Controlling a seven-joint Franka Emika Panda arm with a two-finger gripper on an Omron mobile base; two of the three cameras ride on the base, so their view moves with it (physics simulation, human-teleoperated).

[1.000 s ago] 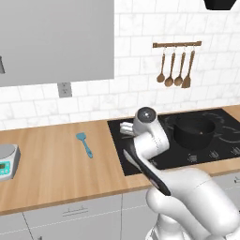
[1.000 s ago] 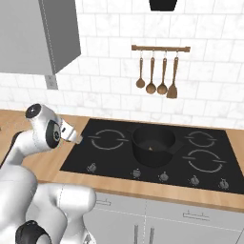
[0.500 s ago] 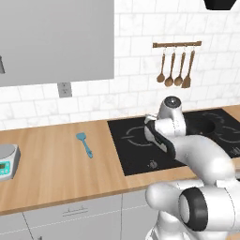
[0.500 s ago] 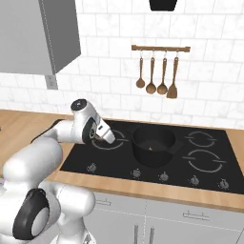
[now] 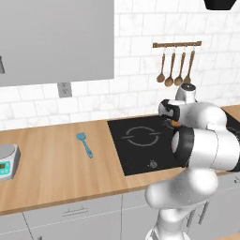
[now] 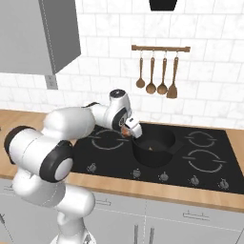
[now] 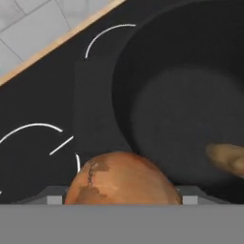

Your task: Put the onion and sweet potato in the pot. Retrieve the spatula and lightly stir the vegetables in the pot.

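Dark-grey pot (image 6: 153, 146) on the hob (image 6: 205, 159) holds one tan vegetable (image 7: 228, 157) at its 4 o'clock. Gripper (image 6: 127, 130), at the pot's 9 o'clock rim, clasps one reddish-brown onion (image 7: 123, 179). One teal spatula (image 5: 85, 143) lies on the counter (image 5: 42, 173).

I'm working in a home kitchen: a black cooktop (image 6: 157, 155) is set into a wooden countertop (image 5: 56, 173). Behind the cooktop, white tiled wall (image 6: 109, 47) carries a rail of wooden utensils (image 6: 159, 71); below it, grey cabinet drawers (image 6: 190, 217); a kitchen scale (image 5: 7, 161) sits far left of it.
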